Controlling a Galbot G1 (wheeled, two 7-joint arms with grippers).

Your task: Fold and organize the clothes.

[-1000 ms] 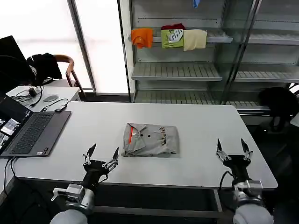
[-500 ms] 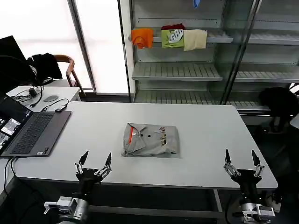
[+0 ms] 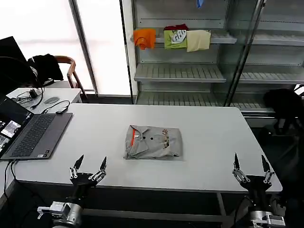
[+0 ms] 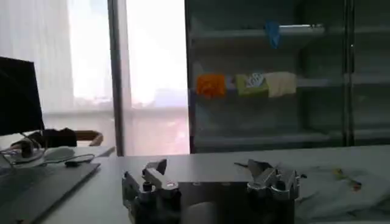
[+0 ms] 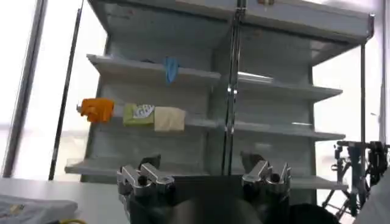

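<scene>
The light grey T-shirt [image 3: 153,142] lies folded into a compact rectangle at the middle of the white table [image 3: 213,137], orange neck tag and small chest print facing up. Its edge shows low in the left wrist view [image 4: 341,185] and in the right wrist view [image 5: 30,208]. My left gripper [image 3: 88,167] hovers open at the table's near edge, left of the shirt, holding nothing. My right gripper [image 3: 250,167] stands open at the near right corner, well clear of the shirt. Both point forward. Their open jaws also appear in the wrist views: left gripper [image 4: 210,172], right gripper [image 5: 204,169].
An open laptop [image 3: 31,133] with cables sits at the table's left end. Behind the table stands a metal shelf unit [image 3: 190,71] carrying small orange, green and cream folded garments [image 3: 172,39]. A chair with black cloth [image 3: 45,66] is at the back left.
Both grippers have drawn back from the table toward its near edge, moving apart from the folded shirt. The shirt has not moved.
</scene>
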